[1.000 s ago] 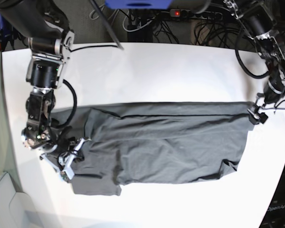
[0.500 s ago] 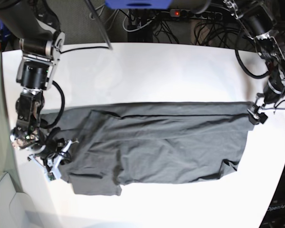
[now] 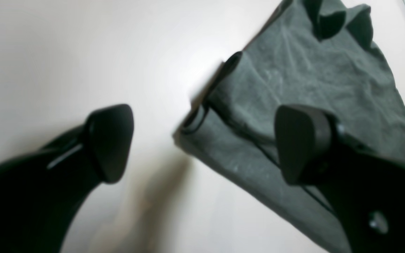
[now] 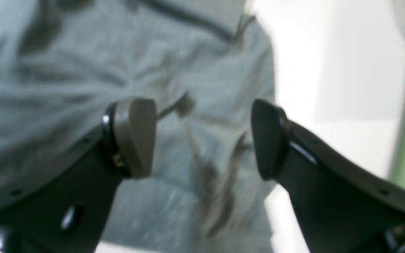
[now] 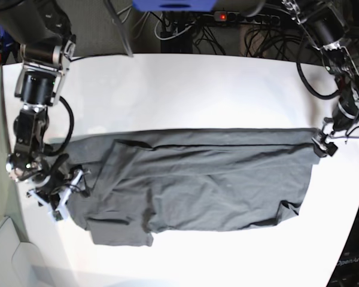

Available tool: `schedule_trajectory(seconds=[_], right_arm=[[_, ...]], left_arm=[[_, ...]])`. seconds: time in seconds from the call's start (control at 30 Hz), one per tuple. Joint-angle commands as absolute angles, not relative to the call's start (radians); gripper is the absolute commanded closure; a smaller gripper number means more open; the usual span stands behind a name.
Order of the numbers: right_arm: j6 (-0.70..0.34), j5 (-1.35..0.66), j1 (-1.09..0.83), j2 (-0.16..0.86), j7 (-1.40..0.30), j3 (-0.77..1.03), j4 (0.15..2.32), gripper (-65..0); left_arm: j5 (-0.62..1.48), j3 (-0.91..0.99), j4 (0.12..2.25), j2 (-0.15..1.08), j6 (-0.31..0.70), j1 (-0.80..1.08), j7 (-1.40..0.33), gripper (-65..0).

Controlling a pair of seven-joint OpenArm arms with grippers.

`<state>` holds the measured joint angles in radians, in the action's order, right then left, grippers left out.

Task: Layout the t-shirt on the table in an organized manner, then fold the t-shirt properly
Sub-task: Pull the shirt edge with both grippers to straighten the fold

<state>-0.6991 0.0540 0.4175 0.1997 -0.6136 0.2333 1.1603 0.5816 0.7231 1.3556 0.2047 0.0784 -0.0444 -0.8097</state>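
Base view: the t-shirt lies spread across the middle of the tabletop, long axis left to right, with creases through the body and a loose flap at its near-left corner. The right gripper sits at the shirt's left edge; the left gripper sits at the far-right corner. Neither appears to be holding cloth.

Left wrist view: the fingers of the left gripper stand well apart. One hangs over bare tabletop, the other over the t-shirt, and a rolled hem corner lies between them. Nothing is clamped.

Right wrist view: blurred. The right gripper has its fingers spread wide over wrinkled t-shirt, with bare tabletop just beyond the cloth's edge. No fold is pinched.

Judgement: this is the laying-out stage, with the shirt not yet flat enough to fold.
- Take the hem corner and the left edge low, catching all layers in one bite.
- Draw both ends apart together, keeping the cloth just grazing the tabletop so the wrinkles pull out.
- Flatten the near-left flap before any fold.
- Risk: catching only one layer would drag the shirt askew.
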Motion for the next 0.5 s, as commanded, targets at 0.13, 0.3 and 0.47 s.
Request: schedule_trajectory(seconds=[0.13, 0.3, 0.47], right_arm=[[-0.698, 0.036, 0.397, 0.222, -0.581, 0.234, 1.173, -41.1], [-0.698, 0.036, 0.387, 0.220, -0.581, 0.234, 1.173, -30.0], [-0.698, 0.039, 0.387, 0.220, -0.581, 0.236, 1.173, -9.8]], left_arm=[[0.593, 0.719, 1.419, 0.216, 0.085, -0.064, -0.796, -62.1], [0.593, 0.685, 1.512, 0.220, 0.085, -0.054, -0.797, -47.6], [0.581, 0.628, 1.520, 0.225, 0.082, -0.061, -0.797, 0.0]])
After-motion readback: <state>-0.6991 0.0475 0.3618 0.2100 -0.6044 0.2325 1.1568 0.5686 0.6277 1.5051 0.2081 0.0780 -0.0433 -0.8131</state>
